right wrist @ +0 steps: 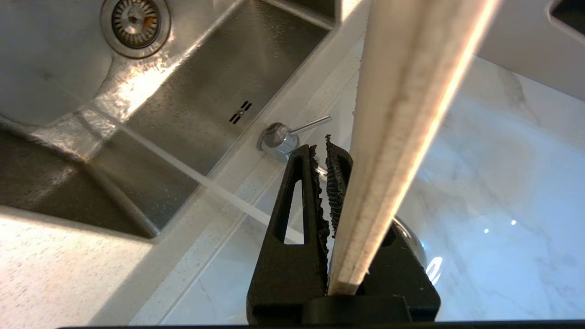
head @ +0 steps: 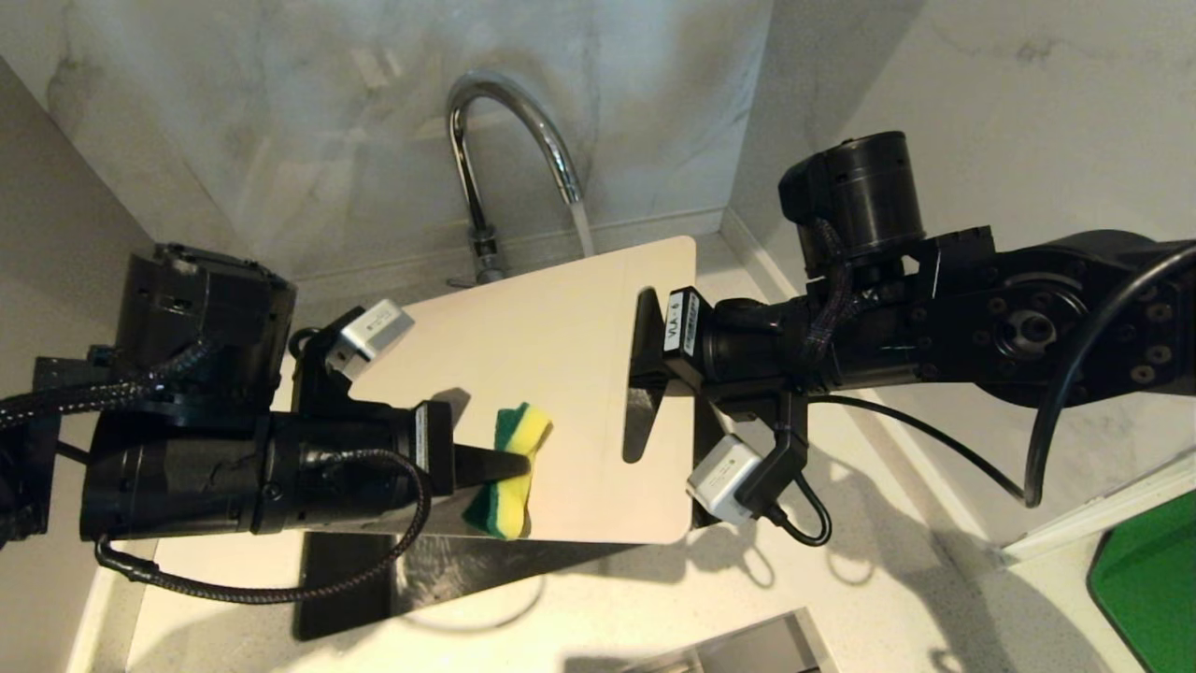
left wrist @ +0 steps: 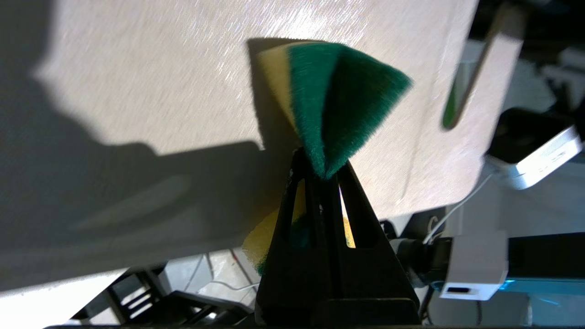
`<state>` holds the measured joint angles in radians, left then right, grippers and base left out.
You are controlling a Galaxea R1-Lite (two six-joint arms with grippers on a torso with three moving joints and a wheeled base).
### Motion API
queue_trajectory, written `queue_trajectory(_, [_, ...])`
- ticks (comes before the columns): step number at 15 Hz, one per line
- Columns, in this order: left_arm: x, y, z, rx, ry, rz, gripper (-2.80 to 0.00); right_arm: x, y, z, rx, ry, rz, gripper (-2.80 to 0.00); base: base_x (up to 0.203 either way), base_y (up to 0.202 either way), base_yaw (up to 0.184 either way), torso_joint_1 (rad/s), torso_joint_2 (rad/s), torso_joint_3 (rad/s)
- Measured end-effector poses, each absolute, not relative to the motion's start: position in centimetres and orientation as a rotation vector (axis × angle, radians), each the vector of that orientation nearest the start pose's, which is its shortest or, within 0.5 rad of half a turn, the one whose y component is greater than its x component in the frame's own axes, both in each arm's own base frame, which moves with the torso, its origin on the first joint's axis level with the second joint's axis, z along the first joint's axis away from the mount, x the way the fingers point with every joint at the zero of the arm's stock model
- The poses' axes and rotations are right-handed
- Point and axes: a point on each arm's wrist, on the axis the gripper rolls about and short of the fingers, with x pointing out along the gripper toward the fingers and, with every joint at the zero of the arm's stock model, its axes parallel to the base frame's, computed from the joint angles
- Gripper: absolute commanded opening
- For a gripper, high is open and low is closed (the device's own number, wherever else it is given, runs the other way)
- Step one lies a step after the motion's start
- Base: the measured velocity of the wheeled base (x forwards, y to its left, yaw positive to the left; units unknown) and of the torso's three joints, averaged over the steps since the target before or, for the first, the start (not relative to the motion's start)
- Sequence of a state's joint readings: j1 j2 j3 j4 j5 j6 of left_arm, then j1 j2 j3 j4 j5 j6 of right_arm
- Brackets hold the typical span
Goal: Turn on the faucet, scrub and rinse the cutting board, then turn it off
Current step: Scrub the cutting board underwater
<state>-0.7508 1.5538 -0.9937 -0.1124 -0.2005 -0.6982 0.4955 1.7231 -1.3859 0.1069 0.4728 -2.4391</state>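
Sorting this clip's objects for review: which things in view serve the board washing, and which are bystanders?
In use:
faucet, running
cutting board, held by right gripper
sponge, held by left gripper
sink

Bystanders:
green slab
countertop

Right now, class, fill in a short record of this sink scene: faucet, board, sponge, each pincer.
faucet: running, water streaming from the spout
cutting board: held up above the sink
sponge: yellow and green, pinched, pressed to the board's face
left pincer: shut on the sponge
right pincer: shut on the board's edge
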Motion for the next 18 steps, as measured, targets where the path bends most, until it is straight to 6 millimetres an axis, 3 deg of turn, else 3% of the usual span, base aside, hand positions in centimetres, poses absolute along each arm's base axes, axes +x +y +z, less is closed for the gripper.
queue_trajectory(4, [20.6,-18.0,20.9,-0.51,0.752,-0.682,-2.8,28.2,16.1,26.8,-2.162,-0.924,0.959,-2.8,0.0,0.0,0.0,0.0,0.0,0.0])
queue_trajectory(7, [21.6,-15.9,19.0,-0.474,0.747,-0.612,-2.8,28.3,15.9,26.9,-2.156,-0.911,0.953,-2.8,0.0,0.0,0.0,0.0,0.0,0.0])
queue_trajectory(18, [25.2,-5.3,12.4,-0.493,0.727,-0.408,-2.8,28.4,15.9,27.7,-2.116,-0.915,0.883,-2.8,0.0,0.0,0.0,0.0,0.0,0.0])
